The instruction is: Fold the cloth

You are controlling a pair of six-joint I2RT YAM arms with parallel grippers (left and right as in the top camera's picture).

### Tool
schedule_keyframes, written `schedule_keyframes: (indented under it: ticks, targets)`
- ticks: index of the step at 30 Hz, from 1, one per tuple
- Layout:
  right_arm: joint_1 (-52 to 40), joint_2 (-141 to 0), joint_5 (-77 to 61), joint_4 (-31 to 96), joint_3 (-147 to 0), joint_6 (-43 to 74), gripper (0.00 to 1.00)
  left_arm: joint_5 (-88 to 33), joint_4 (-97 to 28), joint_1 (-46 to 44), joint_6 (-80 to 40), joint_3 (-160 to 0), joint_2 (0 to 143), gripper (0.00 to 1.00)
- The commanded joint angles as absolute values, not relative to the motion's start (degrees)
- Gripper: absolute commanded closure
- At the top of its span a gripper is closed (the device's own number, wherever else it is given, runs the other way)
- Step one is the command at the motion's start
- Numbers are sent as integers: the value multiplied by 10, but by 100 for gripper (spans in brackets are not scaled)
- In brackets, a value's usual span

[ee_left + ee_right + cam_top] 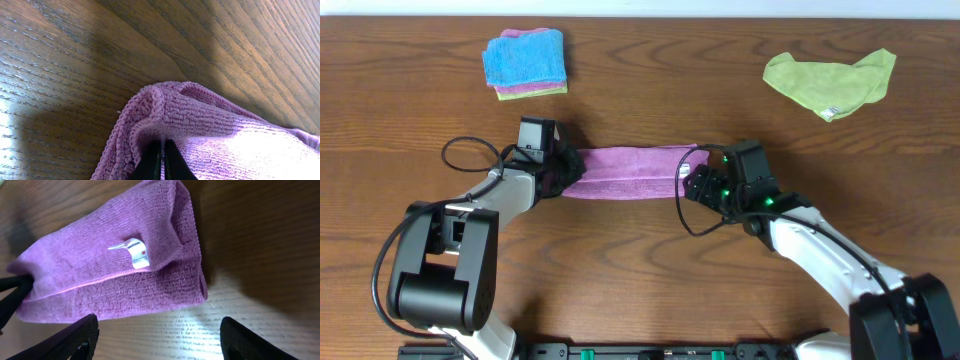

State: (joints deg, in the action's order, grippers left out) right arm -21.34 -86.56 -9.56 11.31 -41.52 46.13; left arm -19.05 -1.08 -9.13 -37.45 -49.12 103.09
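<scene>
On the wooden table [650, 80], the purple cloth [625, 172] lies as a long folded band between the arms. The left gripper [161, 161] is pinched tight on its left end. The right gripper [157, 335] gapes wide, holding nothing, just short of the right end and its white label [136, 254]. From overhead, both cloth ends are partly hidden under the grippers.

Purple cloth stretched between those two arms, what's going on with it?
Two robot arms are folding the purple cloth. It lies on the table as a long narrow strip, apparently already folded over. The left gripper is shut on its left end. The right gripper hangs open by the right end, near the white label, gripping nothing. A green cloth and a small folded stack lie at the far side, away from both arms.
</scene>
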Motion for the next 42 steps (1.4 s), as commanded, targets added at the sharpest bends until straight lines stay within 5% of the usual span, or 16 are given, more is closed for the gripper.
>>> schedule_keyframes:
  ticks: [1,23,42]
  targets:
    - [-211,-893,-106,99,-416,478,23,-172,-15,-94,-366,-497,1049,94]
    - [-211,-1022,-115,-46,-416,504,38,-188,-32,-94,-364,-497,1049,94]
    - [-197,-911,-88,89,-416,440,26,-191,-41,-93,-364,-497,1049,94]
